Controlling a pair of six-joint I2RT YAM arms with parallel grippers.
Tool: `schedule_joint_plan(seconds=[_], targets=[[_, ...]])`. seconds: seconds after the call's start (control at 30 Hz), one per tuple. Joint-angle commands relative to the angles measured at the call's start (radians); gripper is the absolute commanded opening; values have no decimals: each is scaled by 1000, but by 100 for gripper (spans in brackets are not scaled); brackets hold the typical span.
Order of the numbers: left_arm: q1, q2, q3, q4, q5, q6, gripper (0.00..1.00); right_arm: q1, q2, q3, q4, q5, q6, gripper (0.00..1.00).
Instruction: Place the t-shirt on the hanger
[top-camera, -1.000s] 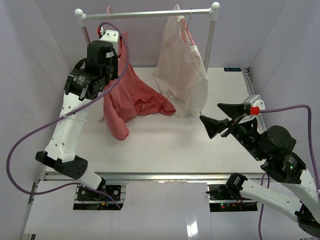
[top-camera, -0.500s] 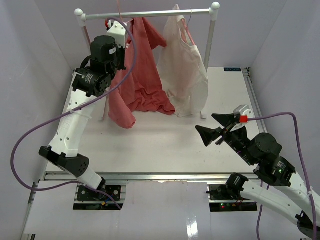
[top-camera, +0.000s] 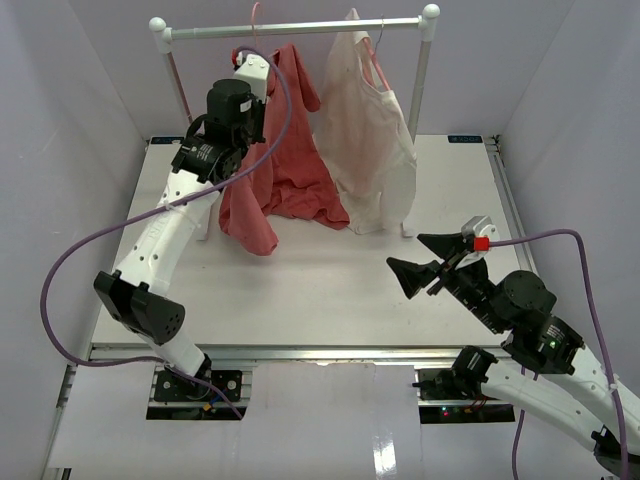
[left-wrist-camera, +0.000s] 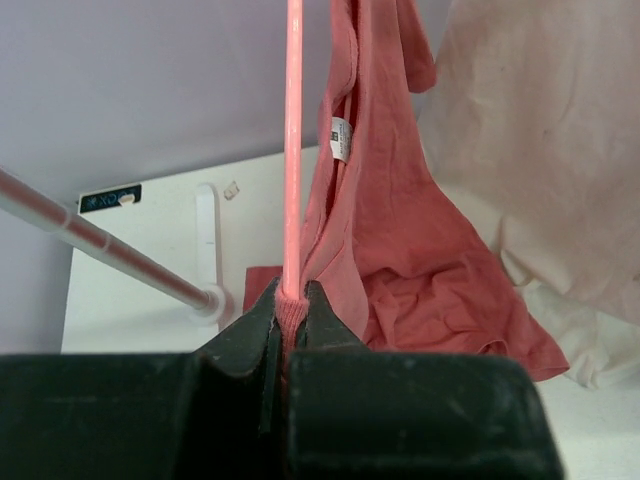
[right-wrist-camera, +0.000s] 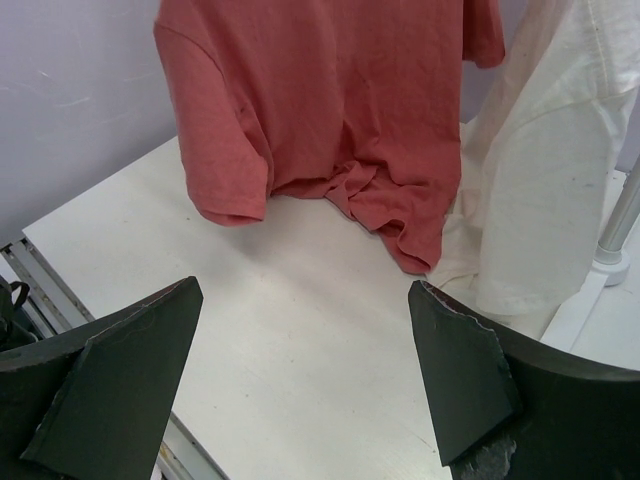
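Note:
The faded-red t-shirt (top-camera: 290, 175) hangs from the thin pink hanger (left-wrist-camera: 292, 150), just left of the cream garment, with its lower hem bunched on the table. My left gripper (top-camera: 256, 72) is raised close under the rail and is shut on the hanger's wire and a fold of t-shirt cloth (left-wrist-camera: 290, 300). The hanger's hook (top-camera: 254, 18) reaches up by the rail. My right gripper (top-camera: 408, 252) is open high over the table's right middle, nothing between its fingers (right-wrist-camera: 303, 290). It faces the t-shirt (right-wrist-camera: 330, 100).
A white clothes rack with a metal rail (top-camera: 300, 27) spans the back of the table on two posts (top-camera: 421, 85). A cream garment (top-camera: 365, 140) hangs on its own hanger at the rail's right end, its hem on the table (top-camera: 300, 290).
My left arm has swung right along the rail, carrying the hanger and t-shirt. My right gripper has drifted a little left and toward the table front.

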Motion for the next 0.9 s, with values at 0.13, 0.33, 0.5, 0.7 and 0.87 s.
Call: schedule_joint_plan(seconds=[0.13,0.33,0.5,0.7,0.87], targets=[[29,2,-45,108,33,-47,0,3,-16,-14,60,1,5,90],[30,-26,-81,110,41,-50,51,3,-18,-17,58,7,4,90],[30,-99,-71,53,115,-56,98,3,-1,-9,40,43,19,90],[30,-375,-321,122,438,-186,98,3,76,38,-44,235,120,90],[24,-591,-647,345,819,-371,98,3,153,112,-100,273,186,90]])
